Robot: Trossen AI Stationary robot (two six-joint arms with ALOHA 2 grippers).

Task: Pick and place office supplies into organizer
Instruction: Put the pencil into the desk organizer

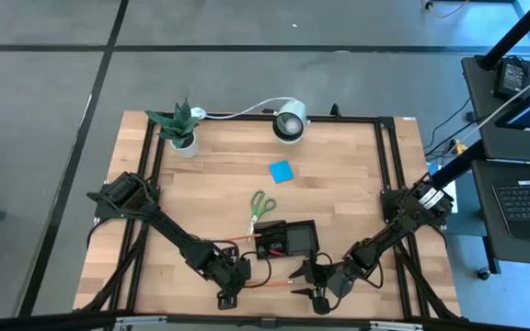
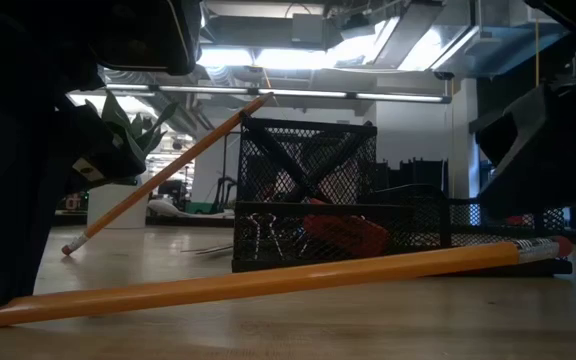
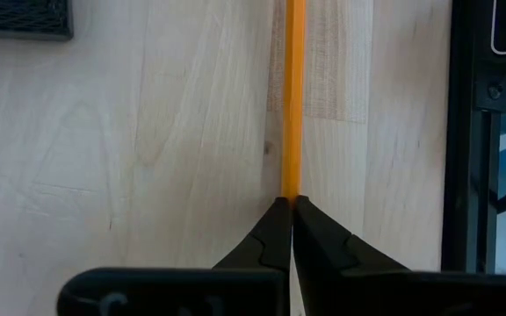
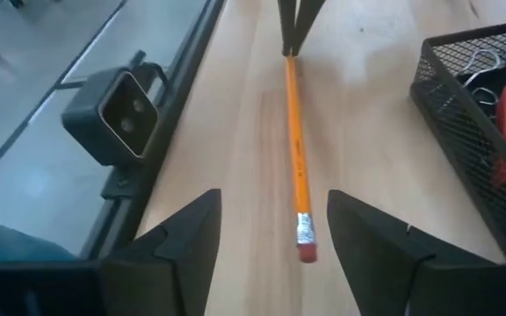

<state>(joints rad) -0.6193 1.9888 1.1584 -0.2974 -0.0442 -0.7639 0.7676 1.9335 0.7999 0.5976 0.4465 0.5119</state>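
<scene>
Pinching one pencil (image 3: 293, 96) tip, left gripper (image 3: 285, 211) steadies it beside the organizer (image 1: 286, 239); right gripper (image 4: 273, 228) straddles eraser end, fingers apart.

Two pencils (image 2: 268, 279), one organizer (image 1: 286, 239), one scissors (image 1: 261, 204)

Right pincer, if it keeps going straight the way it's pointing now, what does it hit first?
Probably the orange pencil: its eraser end is raised off the table between the open right pincer fingers. Beyond it is the shut left pincer at the pencil's far tip, though depth is uncertain.
</scene>
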